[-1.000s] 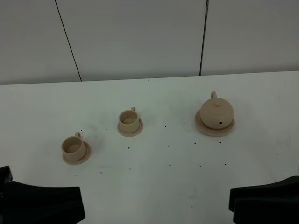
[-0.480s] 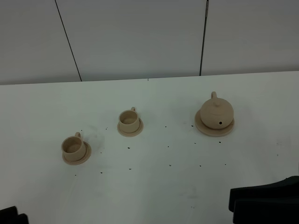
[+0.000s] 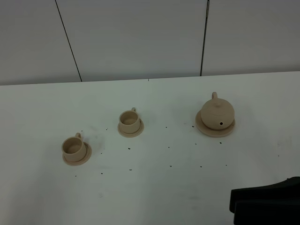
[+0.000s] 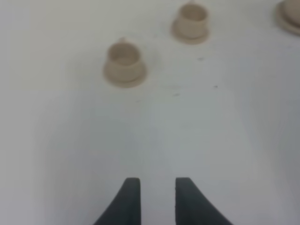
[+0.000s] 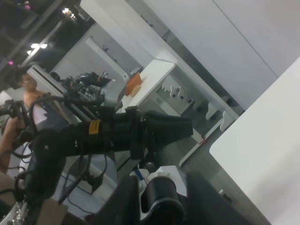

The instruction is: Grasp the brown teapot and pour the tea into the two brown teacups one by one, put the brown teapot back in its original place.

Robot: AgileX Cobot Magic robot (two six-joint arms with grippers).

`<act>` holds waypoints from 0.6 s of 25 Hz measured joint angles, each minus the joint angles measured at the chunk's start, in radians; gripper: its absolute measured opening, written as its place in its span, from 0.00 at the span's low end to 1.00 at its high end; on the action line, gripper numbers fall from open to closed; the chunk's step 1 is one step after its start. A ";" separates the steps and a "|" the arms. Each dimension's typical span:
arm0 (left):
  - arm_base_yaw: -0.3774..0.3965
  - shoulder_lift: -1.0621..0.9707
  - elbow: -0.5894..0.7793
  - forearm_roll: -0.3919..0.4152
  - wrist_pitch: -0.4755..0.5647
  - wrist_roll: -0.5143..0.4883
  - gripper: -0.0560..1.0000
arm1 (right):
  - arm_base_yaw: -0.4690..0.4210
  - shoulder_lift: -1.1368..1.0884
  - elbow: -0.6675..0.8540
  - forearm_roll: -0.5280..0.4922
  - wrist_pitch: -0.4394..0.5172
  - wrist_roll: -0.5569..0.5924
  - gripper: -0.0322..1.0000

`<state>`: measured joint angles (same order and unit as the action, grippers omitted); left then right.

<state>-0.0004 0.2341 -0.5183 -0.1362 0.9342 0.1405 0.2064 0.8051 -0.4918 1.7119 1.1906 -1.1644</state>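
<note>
White desk (image 3: 154, 187), dark specks scattered; grey panelled wall (image 3: 140, 37) behind. Left hand (image 4: 154, 202): fingers slightly parted, empty, over bare desk. Right hand (image 5: 161, 199): aimed off desk toward cluttered lab, fingers parted, empty. Brown teapot (image 3: 217, 111) upright on wide saucer (image 3: 213, 133), centre right of overhead frame, well apart from both hands. Far teacup (image 3: 127, 120) and near teacup (image 3: 72, 146) on own saucers, centre left.

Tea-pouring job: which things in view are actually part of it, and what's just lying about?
Part of the job:
- brown teapot
- wide saucer under it
- near teacup
- far teacup
- the cup saucers they stand on

Just there:
- dark specks on the table
- wall panels
- lab gear off the table, seen in the right wrist view
</note>
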 joint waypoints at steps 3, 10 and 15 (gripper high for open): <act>0.000 0.000 -0.003 0.028 0.065 -0.009 0.29 | 0.000 0.000 0.000 -0.004 -0.012 -0.002 0.27; 0.000 -0.001 0.001 0.109 0.124 -0.036 0.29 | 0.000 0.000 0.000 -0.042 -0.083 -0.005 0.27; 0.000 -0.055 0.005 0.111 0.119 -0.043 0.29 | 0.000 0.000 0.000 -0.063 -0.143 -0.007 0.27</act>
<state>-0.0004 0.1790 -0.5129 -0.0253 1.0536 0.0974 0.2064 0.8051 -0.4918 1.6493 1.0471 -1.1714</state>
